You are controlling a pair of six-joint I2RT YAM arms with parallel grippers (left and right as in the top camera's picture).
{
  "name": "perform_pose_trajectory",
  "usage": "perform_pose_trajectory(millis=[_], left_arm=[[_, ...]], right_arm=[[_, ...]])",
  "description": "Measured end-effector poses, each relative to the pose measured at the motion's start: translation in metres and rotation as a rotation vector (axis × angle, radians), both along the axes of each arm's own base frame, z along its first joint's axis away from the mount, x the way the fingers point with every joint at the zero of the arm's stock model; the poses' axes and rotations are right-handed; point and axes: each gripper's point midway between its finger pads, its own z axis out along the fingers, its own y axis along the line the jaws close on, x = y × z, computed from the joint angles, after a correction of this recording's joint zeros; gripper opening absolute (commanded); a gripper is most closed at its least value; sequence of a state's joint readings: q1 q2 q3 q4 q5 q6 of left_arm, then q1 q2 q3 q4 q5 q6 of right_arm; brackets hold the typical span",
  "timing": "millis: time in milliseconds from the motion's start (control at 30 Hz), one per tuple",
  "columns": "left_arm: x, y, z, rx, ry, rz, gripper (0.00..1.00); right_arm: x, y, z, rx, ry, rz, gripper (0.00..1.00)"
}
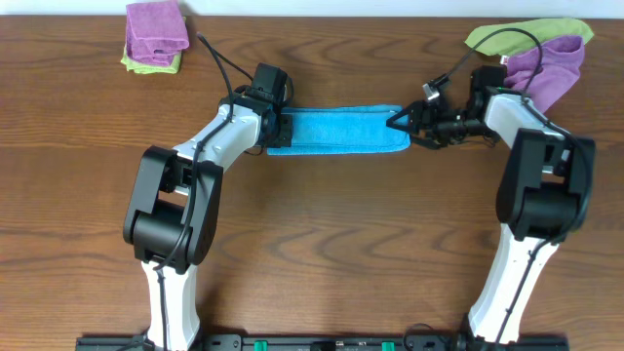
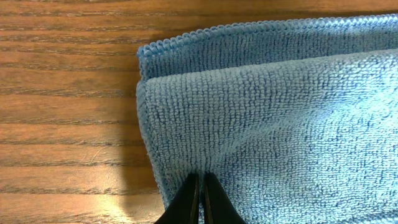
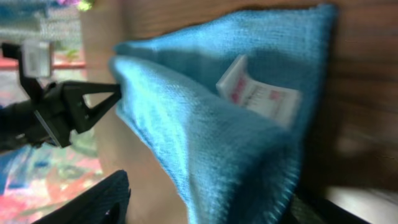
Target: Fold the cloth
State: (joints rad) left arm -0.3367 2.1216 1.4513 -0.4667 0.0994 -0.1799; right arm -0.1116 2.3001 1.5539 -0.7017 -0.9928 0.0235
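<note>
The sky-blue cloth (image 1: 336,130) lies folded into a long narrow strip on the wooden table between my two grippers. My left gripper (image 1: 276,129) is at the strip's left end. In the left wrist view its jaws (image 2: 200,190) are shut on the top layer of the cloth (image 2: 267,118) near the folded corner. My right gripper (image 1: 405,122) is at the strip's right end. In the right wrist view its fingers (image 3: 208,202) stand wide apart, with the cloth's end (image 3: 205,124) raised between them. The white tag (image 3: 258,93) shows inside the fold.
A purple cloth on a lime-green one (image 1: 156,34) lies stacked at the back left. A loose purple cloth (image 1: 551,63) and a lime-green one (image 1: 531,34) lie at the back right, just behind my right arm. Cables run over both arms.
</note>
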Motion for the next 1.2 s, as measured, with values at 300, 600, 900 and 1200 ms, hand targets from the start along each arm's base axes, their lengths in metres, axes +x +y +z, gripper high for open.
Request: perform_pose_trajectory(millis=[300, 600, 900, 1200], left_arm=[[0.0, 0.0, 0.0, -0.001, 0.001, -0.001, 0.06], [0.012, -0.008, 0.052, -0.029, -0.025, -0.008, 0.06], [0.009, 0.018, 0.217, -0.129, -0.309, 0.043, 0.06], [-0.019, 0.059, 0.245, -0.112, -0.292, 0.115, 0.06]], right_arm=[[-0.002, -0.003, -0.021, -0.044, 0.088, -0.04, 0.02], [-0.003, -0.015, -0.002, -0.143, 0.203, -0.054, 0.02], [-0.01, -0.056, 0.013, -0.604, 0.287, -0.051, 0.02], [-0.006, -0.043, 0.052, -1.054, 0.175, 0.012, 0.02]])
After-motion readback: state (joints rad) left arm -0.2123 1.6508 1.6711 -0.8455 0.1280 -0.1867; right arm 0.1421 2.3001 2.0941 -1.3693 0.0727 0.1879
